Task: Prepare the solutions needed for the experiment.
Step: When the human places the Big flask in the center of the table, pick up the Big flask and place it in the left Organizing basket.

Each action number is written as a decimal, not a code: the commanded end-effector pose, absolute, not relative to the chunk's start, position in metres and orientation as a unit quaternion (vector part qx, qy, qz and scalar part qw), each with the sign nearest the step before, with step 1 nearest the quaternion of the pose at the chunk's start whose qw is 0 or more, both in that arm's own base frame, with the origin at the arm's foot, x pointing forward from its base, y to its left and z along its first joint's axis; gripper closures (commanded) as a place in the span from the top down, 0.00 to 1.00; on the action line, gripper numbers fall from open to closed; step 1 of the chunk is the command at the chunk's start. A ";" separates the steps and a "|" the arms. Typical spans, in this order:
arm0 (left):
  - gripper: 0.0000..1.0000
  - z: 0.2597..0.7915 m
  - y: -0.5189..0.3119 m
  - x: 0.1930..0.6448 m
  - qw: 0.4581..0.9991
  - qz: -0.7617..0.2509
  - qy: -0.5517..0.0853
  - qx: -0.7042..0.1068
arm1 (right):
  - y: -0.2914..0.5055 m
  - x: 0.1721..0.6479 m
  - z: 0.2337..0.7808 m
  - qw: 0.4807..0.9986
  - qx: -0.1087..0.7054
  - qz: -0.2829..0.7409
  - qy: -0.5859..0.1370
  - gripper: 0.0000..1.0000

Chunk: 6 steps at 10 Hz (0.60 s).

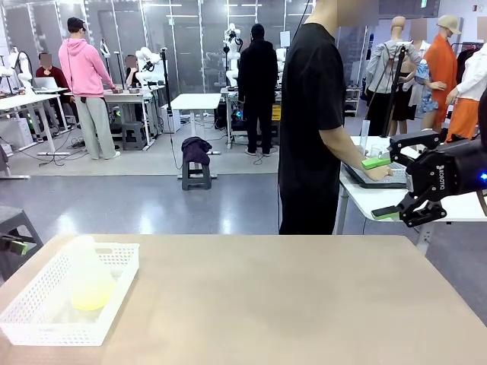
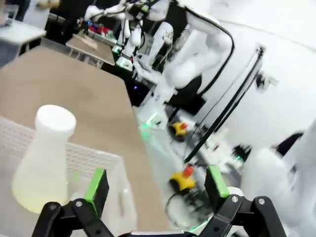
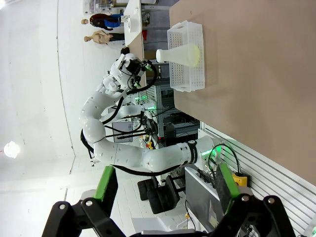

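So from the front, the flask [image 1: 90, 275] stands upright in the white basket [image 1: 30, 323] at the near left corner of the table [image 1: 289, 296], with the solutions [image 1: 91, 293] showing as a shallow pale yellow-green layer in its wide bottom. My right gripper [image 1: 389, 187] hangs out over the table's right edge, jaws spread, nothing in them. I'd guess the flask is light with so little liquid in it, translucent plastic or frosted glass, probably a bit slick, and the liquid will slosh if I tilt it. From my left wrist, the flask [image 2: 43, 158] sits just ahead and to one side of my left gripper [image 2: 156, 185], inside the basket [image 2: 94, 158] wall; green pads [image 2: 98, 185] wide apart, holding nothing. The narrow neck under that rounded white top looks like the sane place to pinch, since the cone body would likely squirt out of my fingers. From my right wrist, the basket [image 3: 183, 74] and flask [image 3: 180, 54] are far off across the table, yellow tint at the base, and my right gripper [image 3: 167, 185] is open and empty.
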<state>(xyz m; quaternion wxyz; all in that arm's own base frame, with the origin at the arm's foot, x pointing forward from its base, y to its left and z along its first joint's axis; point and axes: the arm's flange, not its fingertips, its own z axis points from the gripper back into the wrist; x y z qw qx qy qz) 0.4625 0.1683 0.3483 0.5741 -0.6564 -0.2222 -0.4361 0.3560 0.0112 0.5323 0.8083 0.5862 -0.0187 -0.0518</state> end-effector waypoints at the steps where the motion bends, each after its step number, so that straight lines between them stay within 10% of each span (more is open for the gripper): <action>1: 1.00 0.387 0.175 0.460 0.630 -0.333 -0.193 -0.674 | 0.012 0.356 0.533 0.807 0.589 -0.049 -0.021 1.00; 6: 1.00 0.430 0.174 0.469 0.689 -0.236 -0.094 -0.679 | 0.012 0.356 0.533 0.807 0.589 -0.049 -0.021 1.00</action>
